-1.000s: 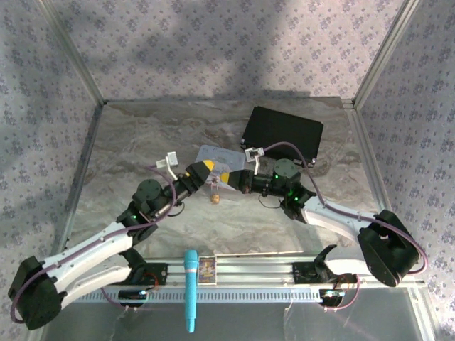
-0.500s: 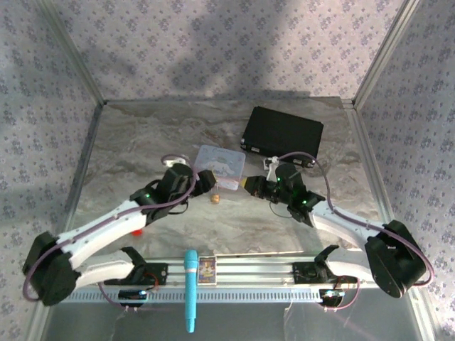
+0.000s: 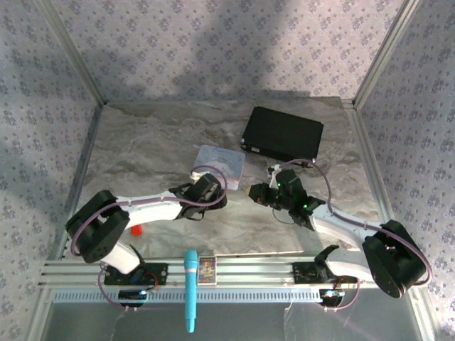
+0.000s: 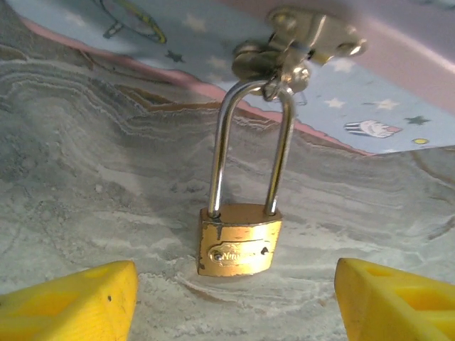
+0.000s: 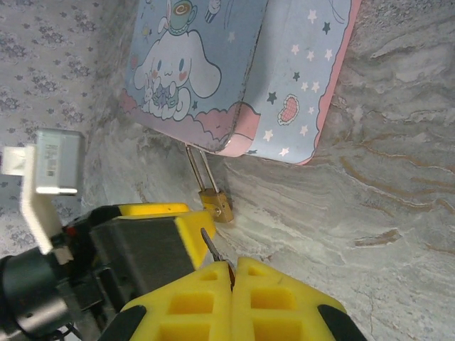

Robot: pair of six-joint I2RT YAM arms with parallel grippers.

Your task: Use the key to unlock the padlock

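Since one second ago, the left arm has folded low toward its base and brought the left gripper down in front of the tin's near edge. The right arm has pulled back a little to the right, away from the tin.

The left claw is open. Its two yellow fingers stand wide apart, one on each side of the padlock, and neither touches it. The padlock lies flat on the table, straight ahead of this claw. Its long axis points away from the claw: the brass body is at the near end, and the shackle reaches out to the hasp on the tin, where it is hooked. So the bottom face of the body, where I expect the keyhole, is turned toward the arms.

The right gripper is closed, and a thin metal blade rises between its fingers, which I take for the key. From this claw the padlock lies just ahead and a little to the left, near the blade's tip but apart from it. I judge that the left claw is the nearer one and is placed to hold the body steady, so that the key can go in along the long axis.

The left wrist view shows the shackle seated in the body, so the padlock is not yet unlocked. The right wrist view shows the key and its tip near the padlock. In the top view the left wrist covers the padlock.
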